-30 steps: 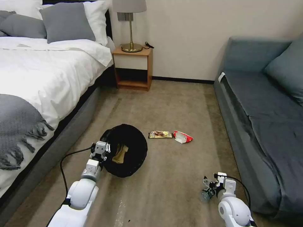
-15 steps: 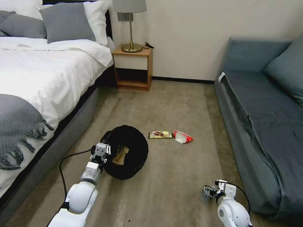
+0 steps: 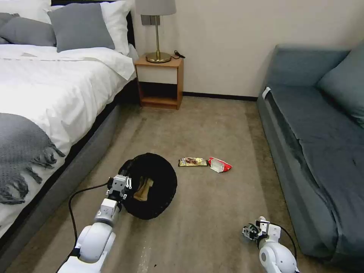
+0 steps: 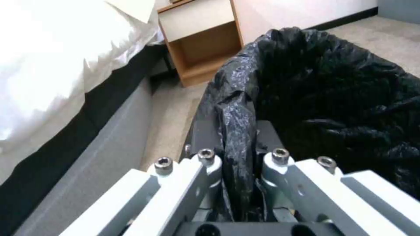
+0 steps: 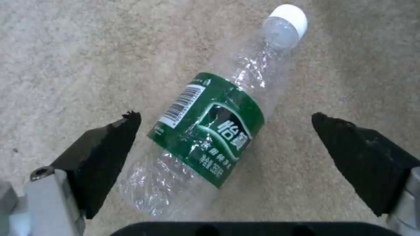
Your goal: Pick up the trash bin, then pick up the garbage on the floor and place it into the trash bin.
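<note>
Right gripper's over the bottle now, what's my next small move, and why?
Probably lower a little and close. The right gripper is open, its fingers straddling the bottle lying on the carpet, not touching it. The left gripper holds the trash bin by its rim.

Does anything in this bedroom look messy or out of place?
Yes, litter lies on the carpet: a crumpled clear plastic bottle between the open right pincer, plus a yellow-brown snack wrapper and a red-and-white packet. The left pincer grips the black-lined round bin.

A white-sheeted bed (image 3: pixel 49 83) at left, wooden nightstand (image 3: pixel 159 81) with brass lamp (image 3: pixel 156 30), blue-grey sofa (image 3: pixel 318 144) at right.
</note>
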You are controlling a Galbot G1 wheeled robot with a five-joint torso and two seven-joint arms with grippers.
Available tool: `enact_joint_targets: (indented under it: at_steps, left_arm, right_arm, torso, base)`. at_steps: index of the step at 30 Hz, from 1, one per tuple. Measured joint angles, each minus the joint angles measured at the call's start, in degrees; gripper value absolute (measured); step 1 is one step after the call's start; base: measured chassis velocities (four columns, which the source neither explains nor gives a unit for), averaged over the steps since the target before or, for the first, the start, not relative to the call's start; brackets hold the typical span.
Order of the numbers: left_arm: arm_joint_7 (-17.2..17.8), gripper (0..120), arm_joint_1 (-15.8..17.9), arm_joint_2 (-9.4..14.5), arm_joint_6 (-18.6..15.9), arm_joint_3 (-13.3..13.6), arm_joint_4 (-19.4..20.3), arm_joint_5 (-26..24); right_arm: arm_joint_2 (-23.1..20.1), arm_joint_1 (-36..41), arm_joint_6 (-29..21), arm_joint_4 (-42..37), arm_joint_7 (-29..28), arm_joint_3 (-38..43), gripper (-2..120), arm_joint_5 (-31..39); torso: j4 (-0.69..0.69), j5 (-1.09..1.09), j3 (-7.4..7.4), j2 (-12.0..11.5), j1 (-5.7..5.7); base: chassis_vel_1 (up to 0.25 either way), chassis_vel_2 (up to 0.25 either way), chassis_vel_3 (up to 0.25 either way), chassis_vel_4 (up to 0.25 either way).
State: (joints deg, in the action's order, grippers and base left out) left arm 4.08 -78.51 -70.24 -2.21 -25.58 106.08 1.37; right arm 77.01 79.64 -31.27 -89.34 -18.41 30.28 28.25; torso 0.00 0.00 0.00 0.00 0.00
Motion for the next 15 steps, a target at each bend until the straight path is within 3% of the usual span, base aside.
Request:
enact_joint_targets:
  at_steps: [9, 15]
  left_arm:
    - [0.06, 6, -1.16, -0.55, 0.31, -0.23, 0.60, 0.78]
    - [0.10, 6, -1.85, -0.84, 0.42, -0.38, 1.07, 1.15]
  right_arm:
    - [0.01, -0.92, 1.35, 3.23, 1.69, -0.13, 99, -0.66]
    - [-0.04, -1.60, 2.41, 5.44, 3.04, -0.08, 92, -0.96]
  torso:
    - [0.00, 0.00, 0.00, -0.01, 0.00]
    - [0.00, 0.00, 0.01, -0.01, 0.00]
  base:
    - [0.000, 0.000, 0.000, 0.000]
    - [0.000, 0.000, 0.000, 0.000]
